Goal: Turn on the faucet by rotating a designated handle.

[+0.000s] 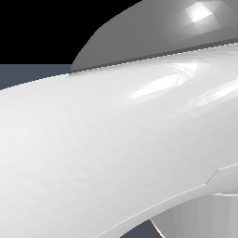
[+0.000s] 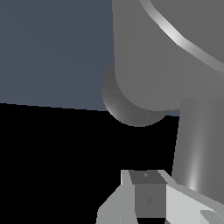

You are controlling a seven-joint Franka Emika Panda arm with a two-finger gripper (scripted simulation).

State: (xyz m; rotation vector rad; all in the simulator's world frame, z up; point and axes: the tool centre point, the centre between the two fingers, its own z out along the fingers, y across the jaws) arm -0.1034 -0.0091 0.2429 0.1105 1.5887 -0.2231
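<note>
One part of the end effector (image 2: 151, 199) shows in the wrist view: a white, angular piece with a darker grey block in its middle, against a black ground. Only this one piece is visible, so I cannot tell if the fingers are apart or together, and nothing is seen held between them.

Just beside it stands a shiny grey column — the handle (image 2: 197, 144), as far as I can judge — which rises close past the white piece and meets the thick body above. Whether the end effector touches this rod cannot be decided from the view.

Above it is the faucet (image 2: 148, 57), a thick matte grey cylinder that fills the far corner of the wrist view. A bright curved edge runs across its surface. Behind the cylinder a darker, speckled round base (image 2: 118, 103) looks out, partly hidden by it. Beyond these lies a flat blue-grey surface (image 2: 52, 48).

In the exterior view almost everything is covered by a big white link of the robot arm (image 1: 93, 148), very near to the camera. Over it a grey rounded shell (image 1: 153, 32) with a bright highlight appears — the faucet is not visible there.
</note>
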